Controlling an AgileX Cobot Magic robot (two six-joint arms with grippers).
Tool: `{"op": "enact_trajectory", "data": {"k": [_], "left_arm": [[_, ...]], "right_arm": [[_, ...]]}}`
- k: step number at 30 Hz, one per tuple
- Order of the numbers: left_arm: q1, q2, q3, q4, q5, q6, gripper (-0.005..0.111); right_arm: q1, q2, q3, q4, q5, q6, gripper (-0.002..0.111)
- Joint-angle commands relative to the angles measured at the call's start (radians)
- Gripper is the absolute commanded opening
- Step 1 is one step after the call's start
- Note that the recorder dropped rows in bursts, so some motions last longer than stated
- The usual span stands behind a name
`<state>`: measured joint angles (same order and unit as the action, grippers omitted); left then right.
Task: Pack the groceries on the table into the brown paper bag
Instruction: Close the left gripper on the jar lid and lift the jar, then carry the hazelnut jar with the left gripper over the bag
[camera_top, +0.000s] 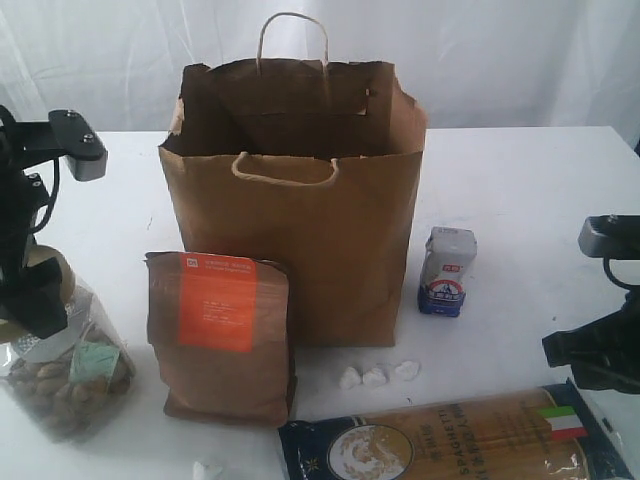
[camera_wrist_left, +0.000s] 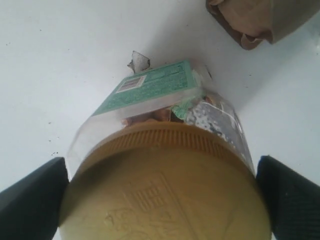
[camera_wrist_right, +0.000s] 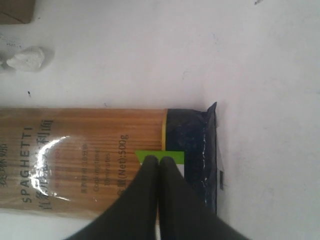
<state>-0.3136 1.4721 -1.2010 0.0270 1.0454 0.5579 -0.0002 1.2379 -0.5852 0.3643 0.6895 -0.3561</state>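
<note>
The brown paper bag (camera_top: 300, 230) stands upright and open at the middle of the table (camera_top: 530, 200). In front of it on the left stands a brown pouch with an orange label (camera_top: 220, 340). A small blue-white carton (camera_top: 447, 272) stands to the bag's right. A long spaghetti pack (camera_top: 450, 445) lies along the front edge. At the front left a big clear jar (camera_top: 70, 385) leans. My left gripper (camera_wrist_left: 160, 167) is spread wide, with both fingers against its olive lid (camera_wrist_left: 165, 200). My right gripper (camera_wrist_right: 159, 161) hangs shut and empty over the spaghetti pack's (camera_wrist_right: 75, 155) dark end.
Small white crumpled scraps (camera_top: 376, 376) lie between the bag and the spaghetti pack, and one (camera_wrist_right: 27, 59) shows in the right wrist view. A corner of the pouch (camera_wrist_left: 260, 20) lies beyond the jar. A white curtain hangs behind the table.
</note>
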Motion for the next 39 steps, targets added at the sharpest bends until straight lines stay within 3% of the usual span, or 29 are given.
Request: {"op": "enact_trajectory", "data": {"k": [1,7,16,39], "left_arm": [[0.002,-0.011,-0.010,0.045,0.027,-0.025,0.000],[0.002,-0.059,-0.028,0.071,0.049,-0.039,0.000],[0.002,-0.077,-0.183,0.039,0.176,-0.039,0.000],[0.002,-0.077,-0.706,-0.114,0.176,-0.038,0.000]], "right_arm": [[-0.008,-0.008,0.005,0.004,0.003,-0.007,0.000],[-0.008,-0.008,0.005,0.004,-0.002,-0.007,0.000],[-0.008,-0.008,0.005,0.004,-0.009,-0.007,0.000],[-0.008,-0.008,0.005,0.004,-0.006,0.000,0.000]]}}
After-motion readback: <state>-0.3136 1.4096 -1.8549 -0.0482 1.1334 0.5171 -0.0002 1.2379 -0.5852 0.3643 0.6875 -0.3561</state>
